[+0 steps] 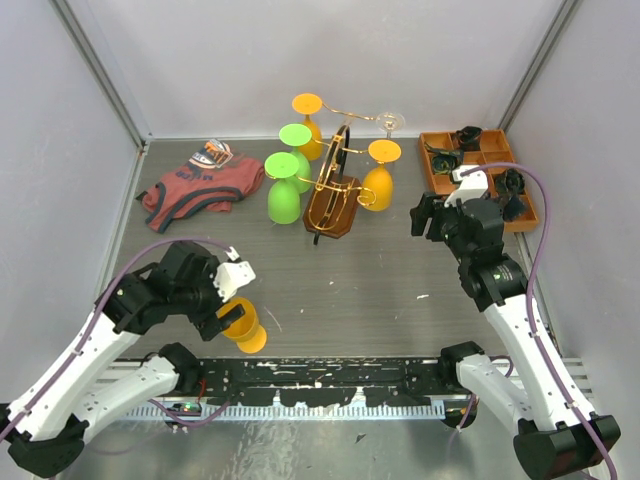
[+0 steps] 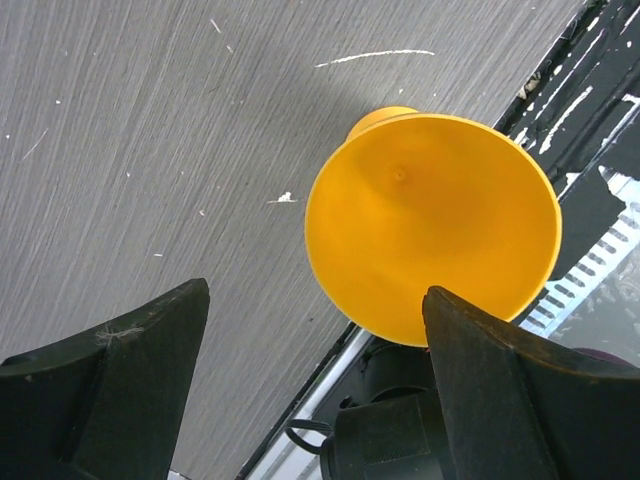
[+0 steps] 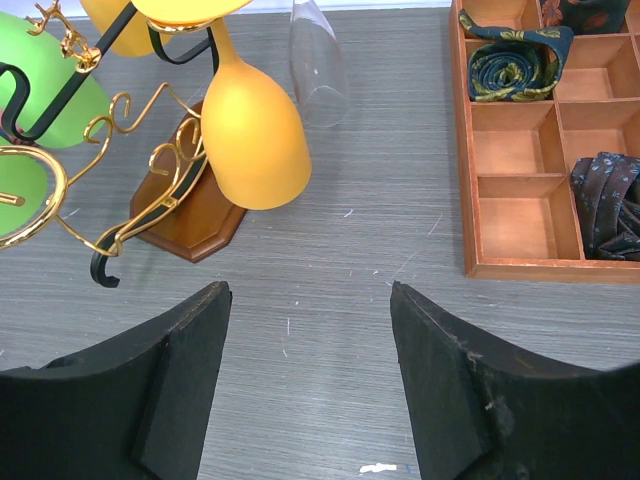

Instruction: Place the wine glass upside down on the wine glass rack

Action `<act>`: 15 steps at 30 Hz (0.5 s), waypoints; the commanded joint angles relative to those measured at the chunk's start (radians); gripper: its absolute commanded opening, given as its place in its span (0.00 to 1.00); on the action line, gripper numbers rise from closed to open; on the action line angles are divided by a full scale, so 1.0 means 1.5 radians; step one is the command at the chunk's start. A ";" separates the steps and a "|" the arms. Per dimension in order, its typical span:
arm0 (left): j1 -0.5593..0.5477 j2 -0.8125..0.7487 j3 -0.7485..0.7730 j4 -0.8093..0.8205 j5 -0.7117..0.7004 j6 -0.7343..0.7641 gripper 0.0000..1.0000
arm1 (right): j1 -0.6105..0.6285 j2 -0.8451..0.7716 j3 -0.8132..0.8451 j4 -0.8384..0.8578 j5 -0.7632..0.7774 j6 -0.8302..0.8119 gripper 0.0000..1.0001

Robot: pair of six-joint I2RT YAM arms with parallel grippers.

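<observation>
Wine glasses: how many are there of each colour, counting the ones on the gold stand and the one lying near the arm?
Orange glasses: 3
Green glasses: 2
Clear glass: 1
Total: 6

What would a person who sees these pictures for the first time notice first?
The gold wine glass rack in the middle of the table draws the eye first, hung with upside-down green glasses and orange glasses. Next comes the orange wine glass lying at the near edge of the table, right at the open left gripper.
</observation>
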 commanded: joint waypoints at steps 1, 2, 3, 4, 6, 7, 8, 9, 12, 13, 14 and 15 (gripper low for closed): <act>-0.001 0.007 -0.016 0.021 -0.011 0.009 0.93 | -0.002 -0.008 0.018 0.025 0.002 0.008 0.71; -0.001 0.010 -0.019 0.026 -0.013 0.007 0.92 | -0.001 -0.008 0.018 0.025 0.002 0.009 0.71; -0.001 0.012 -0.021 0.030 -0.014 0.007 0.91 | -0.001 -0.009 0.017 0.025 0.001 0.009 0.71; -0.001 0.017 -0.023 0.034 -0.017 0.007 0.89 | -0.002 -0.010 0.017 0.025 0.002 0.009 0.70; -0.001 0.023 -0.026 0.042 -0.025 0.003 0.88 | -0.001 -0.011 0.017 0.025 0.002 0.008 0.70; -0.001 0.025 -0.028 0.047 -0.026 0.001 0.84 | -0.001 -0.012 0.017 0.025 0.002 0.007 0.71; -0.002 0.028 -0.029 0.050 -0.027 -0.001 0.82 | -0.002 -0.012 0.017 0.025 0.002 0.006 0.71; -0.002 0.031 -0.029 0.054 -0.029 -0.001 0.79 | -0.001 -0.013 0.017 0.025 0.002 0.007 0.71; -0.001 0.039 -0.026 0.061 -0.032 -0.006 0.67 | -0.001 -0.014 0.013 0.027 0.003 0.008 0.70; -0.001 0.043 -0.024 0.062 -0.033 -0.008 0.61 | -0.002 -0.014 0.013 0.027 0.003 0.008 0.70; -0.001 0.045 -0.024 0.063 -0.033 -0.009 0.57 | -0.001 -0.014 0.013 0.027 0.002 0.009 0.71; -0.001 0.046 -0.024 0.063 -0.033 -0.009 0.55 | -0.001 -0.013 0.012 0.027 0.002 0.009 0.71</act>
